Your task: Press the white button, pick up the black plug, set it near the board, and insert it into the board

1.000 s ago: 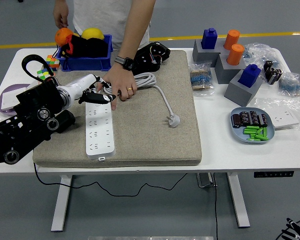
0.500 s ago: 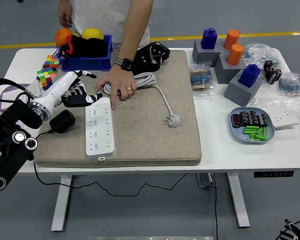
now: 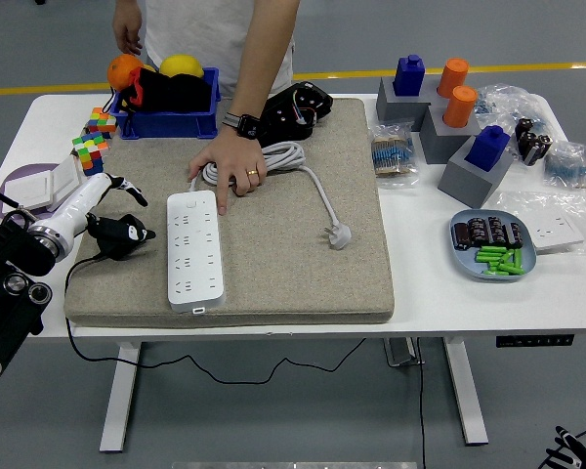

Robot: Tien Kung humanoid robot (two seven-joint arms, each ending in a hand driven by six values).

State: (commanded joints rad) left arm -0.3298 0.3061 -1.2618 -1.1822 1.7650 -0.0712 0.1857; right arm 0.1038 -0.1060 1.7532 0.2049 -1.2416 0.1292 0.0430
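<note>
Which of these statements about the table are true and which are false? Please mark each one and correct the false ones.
1. The person's hand rests on the far end of the white power strip. True.
2. The black plug is already inserted in the power strip. False: it lies on the mat, left of the strip, at the robot's left hand.
3. The white plug lies on the mat, right of the strip. True.
4. The green batteries are in the blue bin. False: they lie on the blue plate at right.
</note>
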